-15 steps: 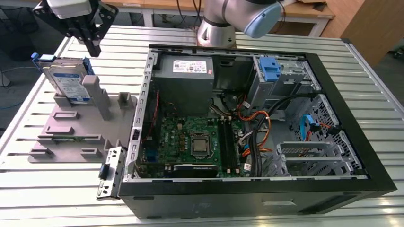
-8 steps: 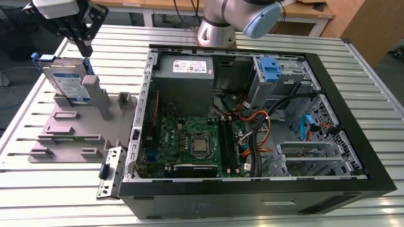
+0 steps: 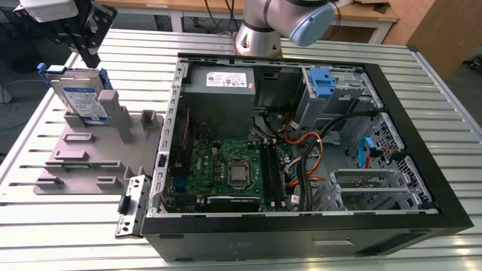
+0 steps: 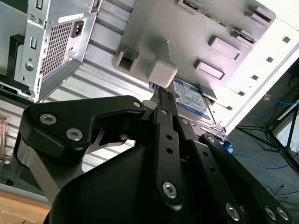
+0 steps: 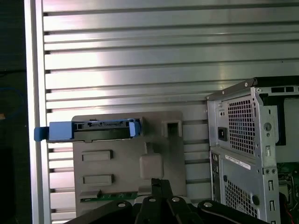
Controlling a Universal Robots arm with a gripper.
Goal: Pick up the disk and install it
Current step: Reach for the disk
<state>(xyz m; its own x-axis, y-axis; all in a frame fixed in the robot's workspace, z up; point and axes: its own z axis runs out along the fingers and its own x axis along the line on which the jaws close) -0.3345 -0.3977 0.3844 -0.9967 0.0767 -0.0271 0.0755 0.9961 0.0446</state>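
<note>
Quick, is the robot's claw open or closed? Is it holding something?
Gripper: closed, holding nothing, near the disk.

Item counts as seen in the exterior view.
Flat silver metal disk with blue plastic carrier rails (image 3: pixel 81 97): one.
Grey moulded plastic fixture plate (image 3: pixel 90 155): one.
Open black metal computer case (image 3: pixel 301 232): one.
Grey metal power-supply box (image 3: pixel 224 93): one.
Green rectangular motherboard (image 3: pixel 214 169): one.
Bare blue plastic bracket (image 3: pixel 322 84): one.
Slatted aluminium desk (image 3: pixel 60 228): one.
Grey robot arm (image 3: pixel 260 28): one, carrying one black tool (image 3: pixel 89 56).
Raised grey posts (image 3: pixel 114 113) on the fixture plate: apparently three, though the disk hides part of the plate.
</note>
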